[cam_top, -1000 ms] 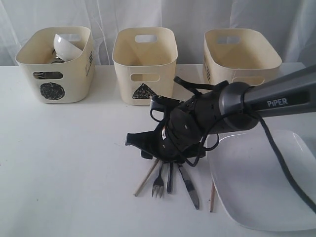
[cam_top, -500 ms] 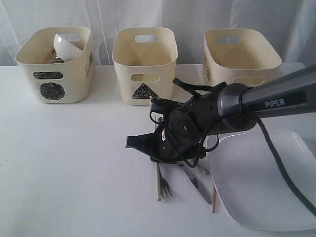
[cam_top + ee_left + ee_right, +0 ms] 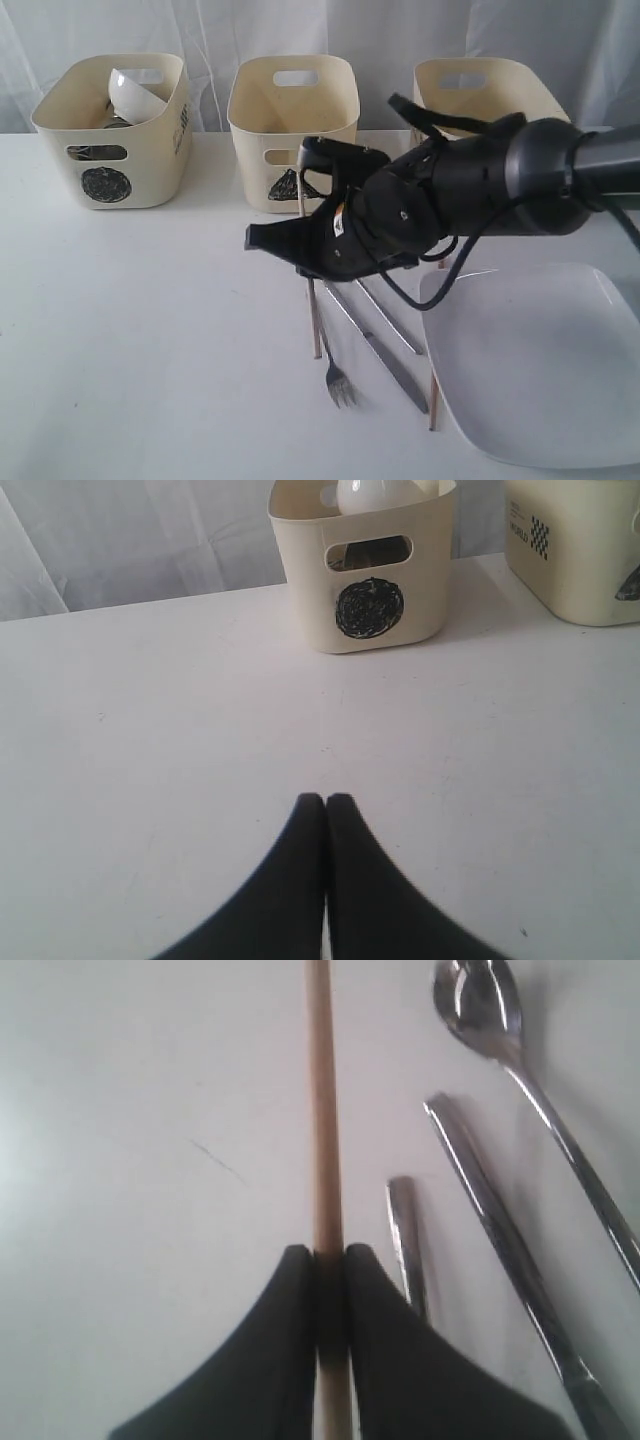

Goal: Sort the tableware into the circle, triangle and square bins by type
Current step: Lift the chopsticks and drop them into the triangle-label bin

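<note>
Chopstick sits clamped in the right gripper, alongside the fork, knife and spoon; the left gripper is shut on nothing. Pick-up appears in hand; next calls for a level lift and carry, probably to the triangle bin.

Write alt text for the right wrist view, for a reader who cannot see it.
The tool is shut on a wooden chopstick, white table behind. A steel spoon and two more steel handles lie beside it.

Wooden chopstick pinched in right hand, fork, knife, spoon lying alongside, second chopstick beside square white plate
</note>
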Robot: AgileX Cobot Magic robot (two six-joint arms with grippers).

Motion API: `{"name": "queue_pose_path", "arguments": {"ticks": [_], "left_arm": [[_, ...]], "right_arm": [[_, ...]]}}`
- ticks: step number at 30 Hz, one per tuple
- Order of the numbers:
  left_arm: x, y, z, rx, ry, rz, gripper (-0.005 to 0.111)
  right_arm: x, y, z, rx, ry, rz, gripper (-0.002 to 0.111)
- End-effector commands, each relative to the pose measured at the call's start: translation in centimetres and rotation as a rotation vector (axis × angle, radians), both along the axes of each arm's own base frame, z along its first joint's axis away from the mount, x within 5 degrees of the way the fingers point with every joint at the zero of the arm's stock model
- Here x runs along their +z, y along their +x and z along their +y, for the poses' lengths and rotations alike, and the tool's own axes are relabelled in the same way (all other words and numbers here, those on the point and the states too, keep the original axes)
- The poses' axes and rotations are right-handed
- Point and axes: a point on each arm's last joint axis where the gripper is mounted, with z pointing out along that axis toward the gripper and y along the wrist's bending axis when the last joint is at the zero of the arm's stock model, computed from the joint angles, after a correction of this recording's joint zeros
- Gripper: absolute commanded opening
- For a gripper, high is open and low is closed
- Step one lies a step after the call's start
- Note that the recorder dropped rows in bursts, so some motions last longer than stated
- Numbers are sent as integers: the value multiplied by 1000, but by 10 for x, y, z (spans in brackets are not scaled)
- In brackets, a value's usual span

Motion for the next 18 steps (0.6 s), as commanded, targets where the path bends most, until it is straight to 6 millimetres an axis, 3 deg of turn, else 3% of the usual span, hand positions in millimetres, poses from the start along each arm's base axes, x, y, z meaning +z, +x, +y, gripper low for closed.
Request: {"name": "queue_pose_path", "arguments": {"ticks": [1,10,18], "left_arm": [[-1,0,0,4,-1,-3,0],[-1,0,0,4,-1,-3,0],[-1,0,0,4,-1,-3,0]], "right_arm": [[36,-1,-1,39,57,-162,0],[93,35,-23,16,101,-450,0],[100,71,-61,-48,98,-620,0]]}}
